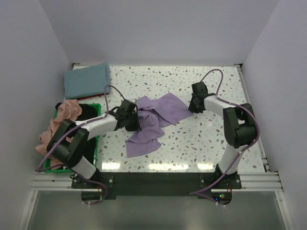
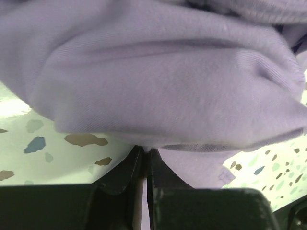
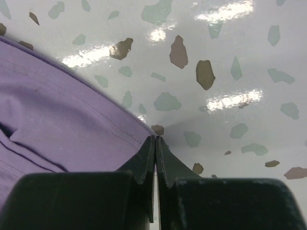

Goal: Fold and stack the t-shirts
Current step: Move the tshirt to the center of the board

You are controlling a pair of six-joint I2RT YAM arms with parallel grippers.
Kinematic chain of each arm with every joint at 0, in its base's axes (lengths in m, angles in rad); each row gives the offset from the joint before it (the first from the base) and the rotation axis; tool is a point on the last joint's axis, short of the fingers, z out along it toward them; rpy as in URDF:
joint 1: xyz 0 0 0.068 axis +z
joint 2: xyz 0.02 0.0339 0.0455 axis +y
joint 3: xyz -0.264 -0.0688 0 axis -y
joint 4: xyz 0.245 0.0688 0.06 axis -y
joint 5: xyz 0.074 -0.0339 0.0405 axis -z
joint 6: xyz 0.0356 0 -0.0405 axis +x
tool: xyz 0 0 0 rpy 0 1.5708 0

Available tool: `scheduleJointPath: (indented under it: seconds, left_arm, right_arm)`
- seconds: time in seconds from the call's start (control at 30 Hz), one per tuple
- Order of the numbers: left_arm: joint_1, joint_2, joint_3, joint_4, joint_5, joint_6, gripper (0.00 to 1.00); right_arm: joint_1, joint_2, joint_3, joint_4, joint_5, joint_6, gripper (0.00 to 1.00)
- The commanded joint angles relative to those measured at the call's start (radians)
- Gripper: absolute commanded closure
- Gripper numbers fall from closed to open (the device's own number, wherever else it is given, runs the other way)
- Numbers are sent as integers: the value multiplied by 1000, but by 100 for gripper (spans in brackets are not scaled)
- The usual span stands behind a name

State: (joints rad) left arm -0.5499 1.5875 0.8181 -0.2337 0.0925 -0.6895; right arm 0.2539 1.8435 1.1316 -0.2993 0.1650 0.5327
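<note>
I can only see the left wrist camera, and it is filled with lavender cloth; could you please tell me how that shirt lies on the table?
Observer: The lavender t-shirt lies crumpled mid-table, between the two arms.
Operator: My left gripper is shut on it. Is the right one holding it too?
Observer: Yes, the right gripper is shut on the hem at the shirt's right edge.
Operator: Where are the other shirts?
Observer: A teal t-shirt lies folded at the far left corner; a salmon pink t-shirt and a black t-shirt sit bunched in the green bin beside the left arm.
</note>
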Motion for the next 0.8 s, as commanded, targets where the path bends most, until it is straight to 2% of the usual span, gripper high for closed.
scheduleJointPath:
  seconds: [0.0,0.17,0.33,0.47,0.77]
  left_arm:
    - [45,-83,30,17,49,11,100]
    - [96,-164,102,-61,56,42,100]
    - [97,-184,209,-145,15,90,100]
    - [114,-181,256,-180,38,87,100]
    - [120,-247,371,-255,104,71,100]
  right_arm:
    - [-27,-82,43,-87,-2,-11,100]
    - [-90,-254,63,-208,19,-17,100]
    - [-154,-421,48,-309,30,-22,100]
    - [-183,-548,45,-388,77,-34,100]
    - [-194,-690,135,-495,191,-62,100]
